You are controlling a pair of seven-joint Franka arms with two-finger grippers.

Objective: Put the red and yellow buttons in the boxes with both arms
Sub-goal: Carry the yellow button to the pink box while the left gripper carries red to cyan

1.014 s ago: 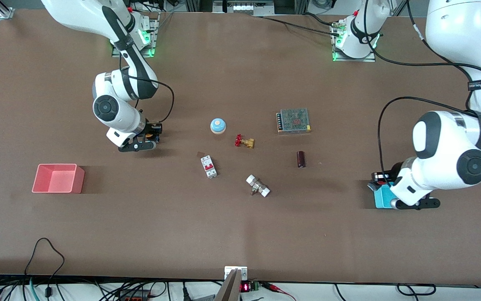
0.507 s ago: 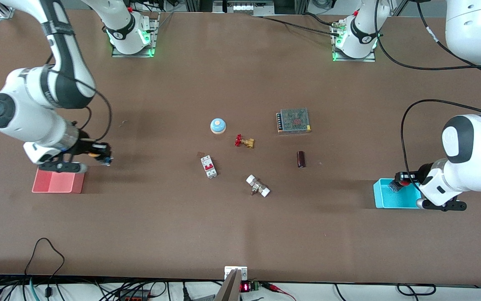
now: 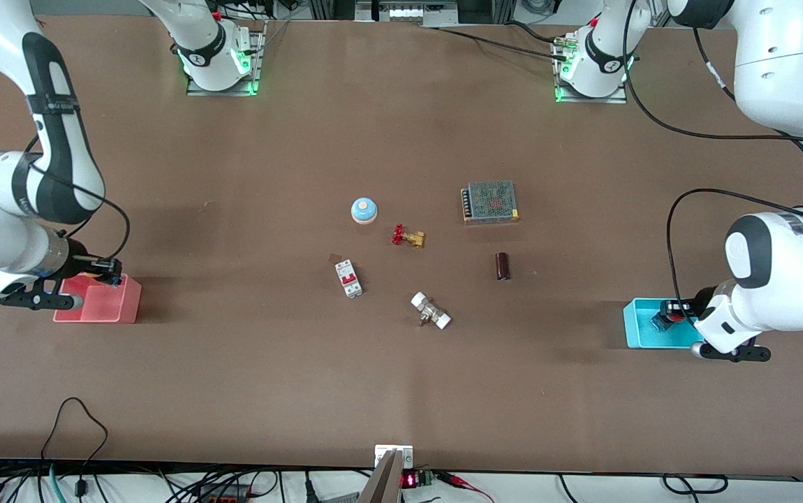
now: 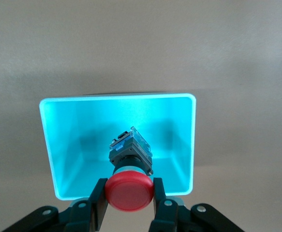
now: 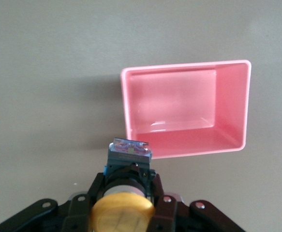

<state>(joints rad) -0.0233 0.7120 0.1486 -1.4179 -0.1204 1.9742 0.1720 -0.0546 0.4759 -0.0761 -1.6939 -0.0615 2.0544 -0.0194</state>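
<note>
My left gripper (image 3: 672, 311) is shut on the red button (image 4: 129, 192), jaws on its cap, and holds it over the cyan box (image 4: 49, 145). The box (image 3: 635, 328) stands at the left arm's end of the table. My right gripper (image 3: 105, 269) is shut on the yellow button (image 5: 123, 212), black body pointing down. It hangs over the rim of the pink-red box (image 5: 189, 140), at the corner toward the table's middle. That box (image 3: 105, 304) stands at the right arm's end. Both boxes look empty inside.
In the table's middle lie a blue-domed disc (image 3: 364, 209), a brass valve with a red handwheel (image 3: 408, 237), a white circuit breaker (image 3: 348, 277), a metal power supply (image 3: 490, 201), a dark cylinder (image 3: 503, 266) and a white-ended fitting (image 3: 431, 311).
My right arm swung from the table's middle to the pink-red box, carrying the yellow button. My left arm drew back toward its table end, keeping the red button over the cyan box.
</note>
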